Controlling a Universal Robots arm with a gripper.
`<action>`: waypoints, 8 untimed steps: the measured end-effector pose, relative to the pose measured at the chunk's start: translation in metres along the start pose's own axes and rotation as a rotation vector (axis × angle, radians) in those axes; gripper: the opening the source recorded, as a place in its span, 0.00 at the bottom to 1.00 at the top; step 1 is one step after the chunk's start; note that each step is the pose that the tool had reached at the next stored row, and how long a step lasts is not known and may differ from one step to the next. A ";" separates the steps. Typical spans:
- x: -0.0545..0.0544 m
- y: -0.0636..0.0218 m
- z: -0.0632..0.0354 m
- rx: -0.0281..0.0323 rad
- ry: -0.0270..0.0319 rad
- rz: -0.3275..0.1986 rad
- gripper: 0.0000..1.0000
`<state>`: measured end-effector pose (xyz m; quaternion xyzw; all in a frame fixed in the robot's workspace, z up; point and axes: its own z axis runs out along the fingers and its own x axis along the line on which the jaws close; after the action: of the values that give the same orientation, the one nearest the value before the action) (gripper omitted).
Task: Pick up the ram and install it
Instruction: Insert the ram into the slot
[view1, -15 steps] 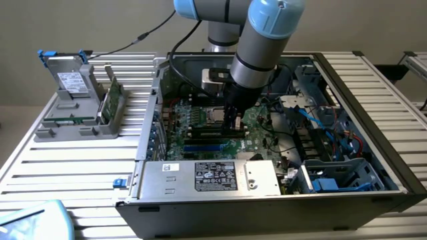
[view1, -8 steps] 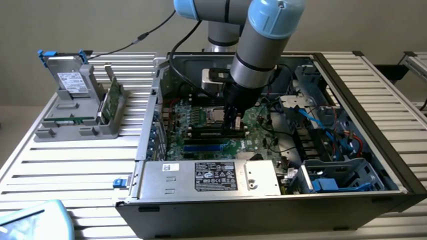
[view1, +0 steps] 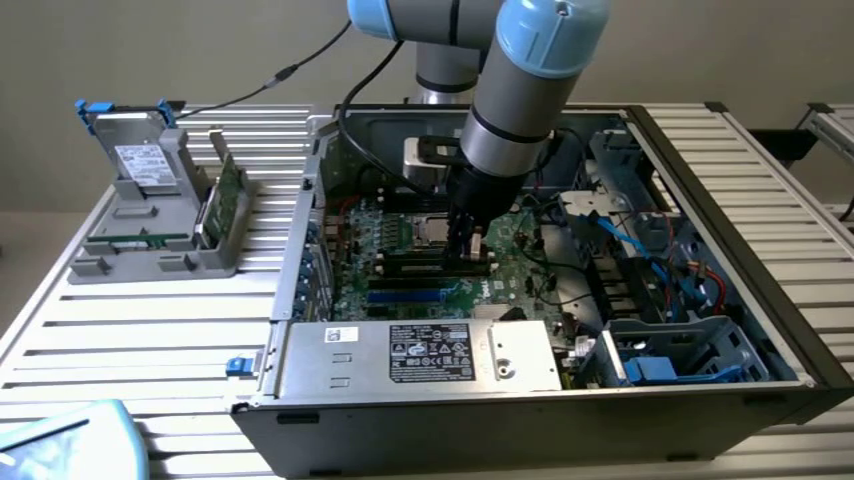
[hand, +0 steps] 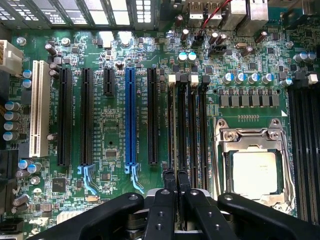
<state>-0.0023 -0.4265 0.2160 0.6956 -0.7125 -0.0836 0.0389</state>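
Observation:
My gripper (view1: 467, 255) reaches down into the open computer case (view1: 747, 250), just above the motherboard (view1: 400, 240). In the wrist view its black fingers (hand: 168, 182) stand shut, close together, over the row of black memory slots (hand: 187, 125) beside the processor socket (hand: 252, 165). I see nothing wider than a thin dark line between them, and I cannot tell whether a board is gripped there. On the exterior view's left, a long narrow green stick that fits the ram (view1: 134, 238) lies along the front of a grey rack (view1: 214, 255), far from the gripper.
The rack also holds a grey drive with a white label (view1: 144, 165) and a wider green card (view1: 227, 195). A silver power supply (view1: 414, 352) sits at the case's near side. Blue and red cables (view1: 681, 270) and drive cages crowd the exterior view's right. Long expansion slots (hand: 130, 115) lie beside the memory slots.

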 end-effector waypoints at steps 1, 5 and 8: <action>0.000 0.0000 0.0000 0.0000 0.0000 0.000 0.13; 0.000 0.0000 0.0000 0.0000 0.0000 0.000 0.13; 0.000 0.0000 0.0000 0.0000 0.0000 0.000 0.13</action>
<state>-0.0023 -0.4265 0.2161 0.6956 -0.7125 -0.0836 0.0389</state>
